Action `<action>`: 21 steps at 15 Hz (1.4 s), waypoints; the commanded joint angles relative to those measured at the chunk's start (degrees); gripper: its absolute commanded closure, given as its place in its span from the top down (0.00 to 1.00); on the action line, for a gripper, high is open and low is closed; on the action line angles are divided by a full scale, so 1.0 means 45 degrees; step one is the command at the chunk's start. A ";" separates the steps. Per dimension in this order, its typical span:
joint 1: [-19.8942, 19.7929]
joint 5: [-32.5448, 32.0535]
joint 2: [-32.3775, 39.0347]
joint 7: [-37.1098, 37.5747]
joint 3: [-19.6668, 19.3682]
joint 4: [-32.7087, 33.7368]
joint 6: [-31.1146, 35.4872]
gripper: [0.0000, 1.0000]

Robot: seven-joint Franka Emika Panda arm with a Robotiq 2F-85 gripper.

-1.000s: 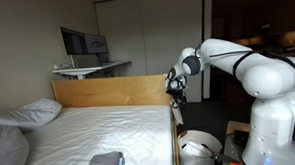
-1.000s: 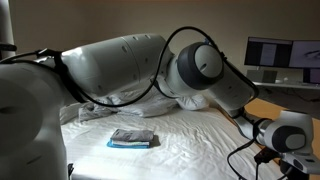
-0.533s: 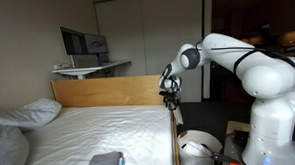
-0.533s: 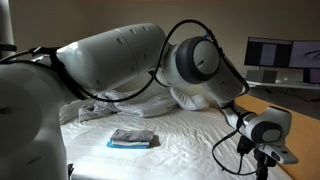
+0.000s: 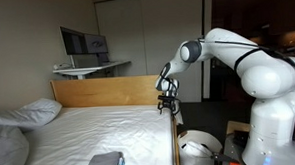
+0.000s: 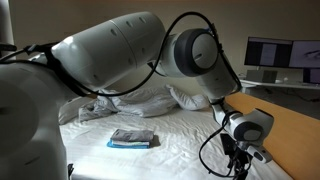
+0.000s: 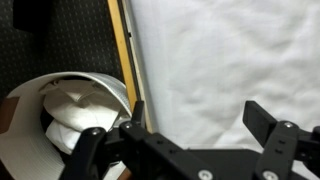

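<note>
My gripper (image 5: 167,102) hangs open over the side edge of a bed with a white sheet (image 5: 100,130). In the wrist view the gripper (image 7: 200,120) has both fingers spread wide above the white sheet (image 7: 220,50), with nothing between them. The bed's wooden side rail (image 7: 124,50) runs just inside one finger (image 7: 134,116). A folded grey-blue cloth (image 6: 132,138) lies on the sheet, well away from the gripper (image 6: 240,162); the cloth (image 5: 107,162) also shows at the bottom edge of an exterior view.
A white bin (image 7: 28,120) with crumpled white material stands on the dark floor beside the bed; the bin (image 5: 198,146) sits by the robot base. A wooden end board (image 5: 108,91), pillows (image 6: 150,100) and a desk with monitors (image 5: 84,42) lie beyond.
The gripper has swung from beside the bed toward it and now hangs over the bed's edge. It stayed open. The cloth has not moved.
</note>
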 commanded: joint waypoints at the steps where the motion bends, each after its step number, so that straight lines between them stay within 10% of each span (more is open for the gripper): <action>1: -0.0014 0.0573 -0.1397 -0.2909 0.0117 -0.2108 -0.0312 1.00; 5: 0.0053 0.0466 -0.2417 -0.5583 0.0302 -0.3690 -0.0388 1.00; 13: 0.0448 0.0509 -0.1130 -0.4544 -0.0231 -0.2183 -0.0346 1.00; 21: 0.1129 0.0429 -0.1191 -0.6155 0.0697 -0.3858 0.3084 1.00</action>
